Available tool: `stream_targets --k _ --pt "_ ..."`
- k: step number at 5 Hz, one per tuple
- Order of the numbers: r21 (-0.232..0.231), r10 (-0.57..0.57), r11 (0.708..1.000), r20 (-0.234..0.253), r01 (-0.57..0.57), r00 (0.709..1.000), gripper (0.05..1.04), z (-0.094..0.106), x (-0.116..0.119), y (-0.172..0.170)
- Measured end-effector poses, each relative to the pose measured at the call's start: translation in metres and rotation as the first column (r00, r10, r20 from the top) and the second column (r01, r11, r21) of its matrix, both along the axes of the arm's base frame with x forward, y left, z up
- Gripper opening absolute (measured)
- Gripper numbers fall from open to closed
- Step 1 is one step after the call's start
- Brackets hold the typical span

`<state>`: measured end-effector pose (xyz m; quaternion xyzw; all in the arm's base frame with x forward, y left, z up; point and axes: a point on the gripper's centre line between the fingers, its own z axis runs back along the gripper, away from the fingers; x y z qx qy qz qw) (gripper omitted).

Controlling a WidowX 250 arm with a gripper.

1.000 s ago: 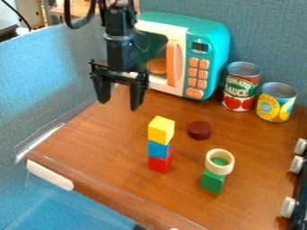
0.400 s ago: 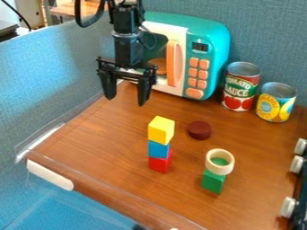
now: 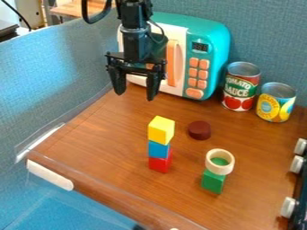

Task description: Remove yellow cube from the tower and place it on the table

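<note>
Moved rightward in view: one black gripper, spread wide, empty; one yellow cube, topmost, on a blue block above a red block; cube likely light, stiff, mildly slick, best pinched by opposite sides, clear of the blue block.

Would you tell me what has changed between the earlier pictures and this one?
The black two-finger gripper moved right in the picture, empty and open. The yellow, blue and red cube tower and everything else on the brown wooden table stayed put.
</note>
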<state>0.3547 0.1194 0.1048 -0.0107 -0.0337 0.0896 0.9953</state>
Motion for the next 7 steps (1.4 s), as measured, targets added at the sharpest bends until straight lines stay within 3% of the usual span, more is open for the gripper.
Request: stream_targets --k 1,3,4,6,7 --pt "0.029 -0.044 0.999 0.057 0.042 0.997 1.001 0.022 0.005 -0.010" --pt "0.061 -0.147 0.988 0.091 0.142 0.985 1.001 0.040 0.007 -0.044" --pt "0.070 -0.207 0.976 0.030 0.205 0.978 1.001 0.029 -0.002 -0.063" --pt "0.033 -0.233 0.971 -0.066 0.235 0.970 1.001 0.002 -0.029 -0.075" --pt "0.054 -0.230 0.969 -0.141 0.240 0.963 1.001 -0.006 -0.036 -0.074"
